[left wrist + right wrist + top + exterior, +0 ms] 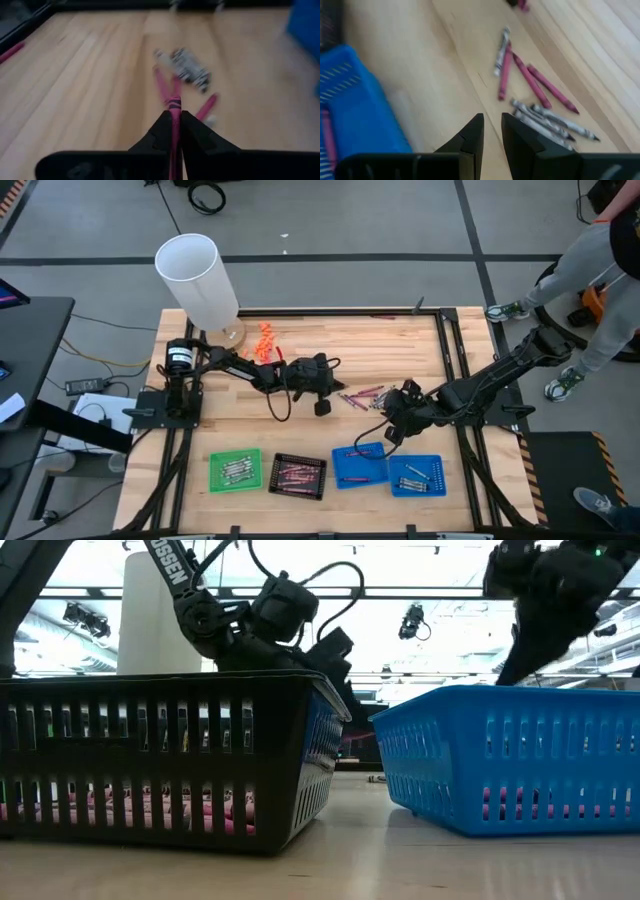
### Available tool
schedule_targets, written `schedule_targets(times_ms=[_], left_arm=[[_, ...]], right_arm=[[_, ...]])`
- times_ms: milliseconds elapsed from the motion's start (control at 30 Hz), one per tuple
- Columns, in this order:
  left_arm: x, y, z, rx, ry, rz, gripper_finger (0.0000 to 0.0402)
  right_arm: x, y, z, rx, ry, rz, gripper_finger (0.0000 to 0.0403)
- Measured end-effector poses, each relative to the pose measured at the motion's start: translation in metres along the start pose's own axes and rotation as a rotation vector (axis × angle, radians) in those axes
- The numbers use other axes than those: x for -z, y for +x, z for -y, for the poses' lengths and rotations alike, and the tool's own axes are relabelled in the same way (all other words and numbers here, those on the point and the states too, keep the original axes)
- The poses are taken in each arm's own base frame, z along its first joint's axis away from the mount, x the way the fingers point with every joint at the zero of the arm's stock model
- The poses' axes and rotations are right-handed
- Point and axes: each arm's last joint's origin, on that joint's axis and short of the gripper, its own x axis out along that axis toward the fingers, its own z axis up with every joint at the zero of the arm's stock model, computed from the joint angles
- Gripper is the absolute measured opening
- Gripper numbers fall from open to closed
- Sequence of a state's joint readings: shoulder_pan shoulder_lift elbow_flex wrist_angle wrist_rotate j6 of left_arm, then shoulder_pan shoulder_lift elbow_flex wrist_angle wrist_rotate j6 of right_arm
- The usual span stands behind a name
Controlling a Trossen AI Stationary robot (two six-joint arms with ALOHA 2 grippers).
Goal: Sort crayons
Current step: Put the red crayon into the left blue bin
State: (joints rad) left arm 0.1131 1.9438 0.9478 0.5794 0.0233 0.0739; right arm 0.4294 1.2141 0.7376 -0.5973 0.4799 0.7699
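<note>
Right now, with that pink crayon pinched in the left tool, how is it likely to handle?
The pink crayon looks like a thin straight stick, so probably stiff and light. The left tool grips it lengthwise, so it may slip or pivot. Round and slender like the loose crayons on the table, it would likely roll if dropped.

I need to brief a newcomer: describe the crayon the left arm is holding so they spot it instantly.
Start at the tall white cylinder at the wooden table's far left. Follow the left arm from there to its end effector near the table's middle. The thin pink crayon is pinched there; unlike the loose crayons lying beside it, it's gripped.
</note>
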Motion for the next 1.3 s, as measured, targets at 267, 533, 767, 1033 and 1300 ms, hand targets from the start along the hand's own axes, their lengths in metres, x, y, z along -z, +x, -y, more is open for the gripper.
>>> schedule_targets(times_ms=[267,533,767,1033,1300], left_arm=[[-0.021,-0.002,0.015,0.165,0.027,0.209,0.0025],[-0.041,-0.009,0.023,0.178,0.046,0.422,0.0025],[-0.057,-0.018,0.022,0.169,0.048,0.610,0.0025],[-0.067,-0.026,0.026,0.199,0.045,0.740,0.0025],[-0.071,-0.030,0.040,0.255,0.094,0.792,0.0025]], right_arm=[[-0.012,-0.005,0.001,-0.009,-0.063,0.126,0.0078],[-0.021,0.002,-0.004,-0.003,-0.048,0.202,0.0102],[-0.031,0.000,-0.009,0.063,-0.113,0.355,0.0130],[-0.051,-0.002,-0.011,0.044,-0.166,0.493,0.0128],[-0.060,-0.004,-0.013,-0.019,-0.232,0.542,0.0128]])
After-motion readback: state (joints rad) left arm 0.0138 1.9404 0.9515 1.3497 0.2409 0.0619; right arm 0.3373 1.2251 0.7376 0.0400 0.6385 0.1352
